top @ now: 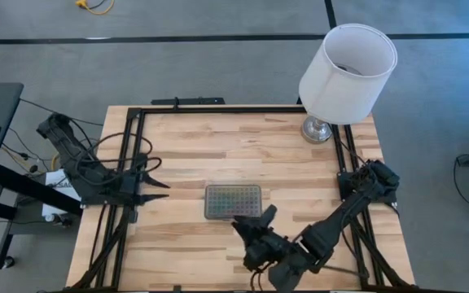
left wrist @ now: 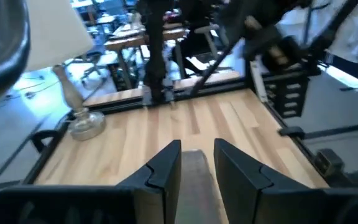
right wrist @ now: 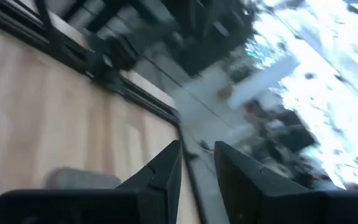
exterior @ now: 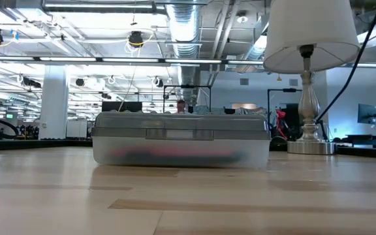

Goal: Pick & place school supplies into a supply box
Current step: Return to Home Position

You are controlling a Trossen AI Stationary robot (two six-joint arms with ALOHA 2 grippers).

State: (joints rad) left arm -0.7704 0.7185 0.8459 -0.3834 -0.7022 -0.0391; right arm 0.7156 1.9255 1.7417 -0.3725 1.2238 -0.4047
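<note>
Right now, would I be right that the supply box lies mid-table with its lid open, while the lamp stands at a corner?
Not quite: the lid is shut, lying flat on the supply box, as the low view shows. The rest holds: the box lies in the middle of the table and the lamp stands at a corner.

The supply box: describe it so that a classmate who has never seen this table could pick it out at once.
Start from the wooden table with a white-shaded lamp at one corner. Near the table's middle lies the supply box, a small flat rectangle. Unlike the lamp, it is a closed case with a grey dotted lid and cloudy clear walls showing colours inside.
</note>
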